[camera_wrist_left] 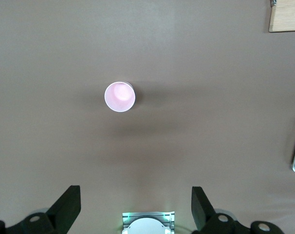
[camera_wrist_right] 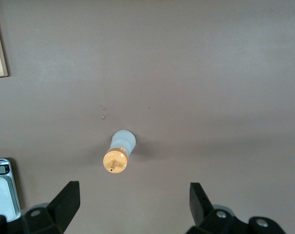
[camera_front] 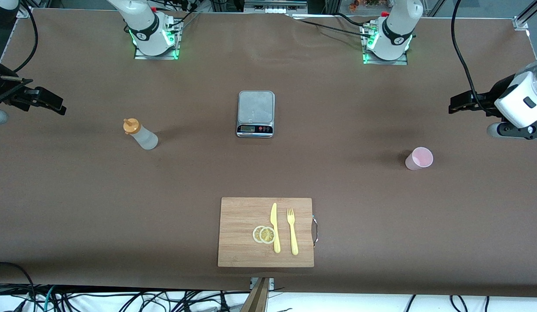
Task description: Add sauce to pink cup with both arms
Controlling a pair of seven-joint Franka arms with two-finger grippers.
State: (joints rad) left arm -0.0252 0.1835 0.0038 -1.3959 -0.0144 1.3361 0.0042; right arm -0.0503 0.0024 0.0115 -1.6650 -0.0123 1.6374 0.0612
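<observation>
You had the right gripper (camera_wrist_right: 130, 204) up over the right arm's end of the brown table (camera_front: 77, 195), jaws spread wide and holding nothing. The small translucent whitish squeeze bottle with the orange nozzle cap (camera_front: 139, 134) stood upright there, long axis vertical, nozzle up. The silver kitchen scale (camera_front: 255, 114) sat mid-table, the bamboo cutting board (camera_front: 238, 242) nearer the camera. The pale pink tapered plastic cup (camera_front: 419, 158) stood mouth up toward the left arm's end. Your left gripper (camera_wrist_left: 136, 207) hung above it, jaws wide, empty.
</observation>
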